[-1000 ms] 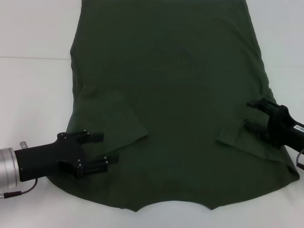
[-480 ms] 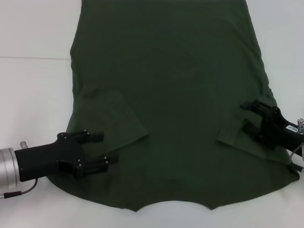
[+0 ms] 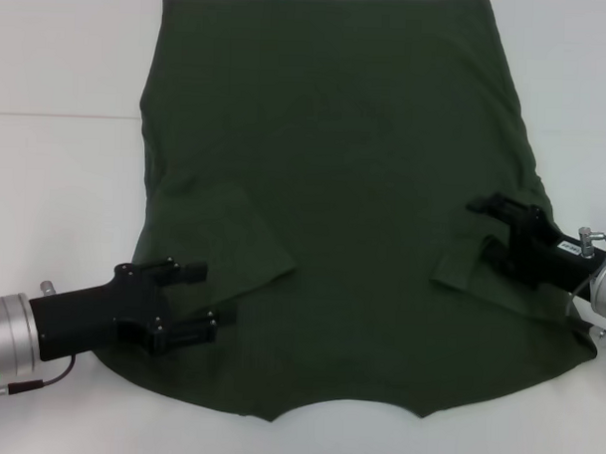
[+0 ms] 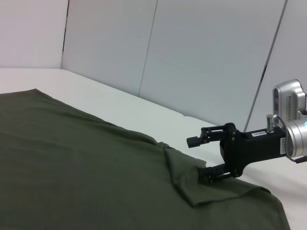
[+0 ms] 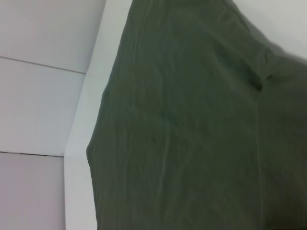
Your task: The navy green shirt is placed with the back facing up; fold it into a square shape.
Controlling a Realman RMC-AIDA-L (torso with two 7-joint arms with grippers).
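Near edge first: the navy green shirt point(image 3: 333, 218) lies flat on the white table point(image 3: 55, 198), plain back up. Its collar end, with a scalloped curved edge, is nearest the robot and its straight hem is at the far side. It covers most of the table's middle.

Left gripper point(image 3: 196, 298) sits low at the near left corner of the shirt, over the shoulder area just beside the left sleeve point(image 3: 233, 240), which is already folded in onto the body. Its fingers are spread apart, nothing pinched between them; whether the lower finger touches the cloth I can't tell.

Right gripper point(image 3: 487, 231) is at the right side, a bit farther out, at the right sleeve point(image 3: 480, 278), which is also folded inward. The left wrist view shows the right gripper point(image 4: 204, 158) jaws parted, upper finger up in the air, lower finger down at the sleeve fold and touching or nearly touching it. No cloth held.

Right wrist view shows only shirt point(image 5: 192, 124) fabric and table edge, none of its own fingers.

Handling judgement: light, thin, fully limp knit. It won't hold shape, will drape and drag, and will wrinkle if pulled unevenly. It's likely a bit grippy on the table, so lift rather than slide. Best holds look like the two near shoulder corners or the side seams, pinching both layers at the folded sleeve edges, with both grippers moving together to carry the near end toward the far hem. Risk: grabbing only the top layer and undoing the sleeve folds.
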